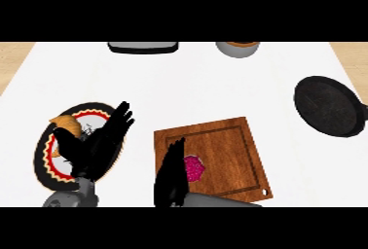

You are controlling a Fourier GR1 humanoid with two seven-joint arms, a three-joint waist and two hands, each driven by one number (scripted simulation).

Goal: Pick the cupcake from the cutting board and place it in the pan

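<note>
Cupcake (194,168): pink, sat on the wooden cutting board (223,146), in its lower left part, partly hidden. Right hand (173,175) lay directly at its left side, fingers stretched upward along the board's left portion, dark against the wood; appeared to touch the cupcake's edge, though whether any finger curled round it could not be told. Grey forearm entered from the lower edge beneath that hand, covering part of the board's bottom edge.

Cutting board: rotated slightly, grooved near its rim, small hole at its lower right corner, resting on the white counter (215,82). Pan (327,107): black, round, well apart from the board to the upper right, close to the counter's right edge, nothing in it.

Left hand (101,143): open, fingers straight and spread, pointing up and right, hovered over or rested on a round plate (45,165) with a dark, red and white patterned rim at the counter's left. Brown bread-like item (64,121) sat on the plate's upper left part, just beside the hand.

Farther off, along the counter's far edge: grey tray-like object (142,47), cut off by the view; grey bowl (238,48), also partly cut off.
</note>
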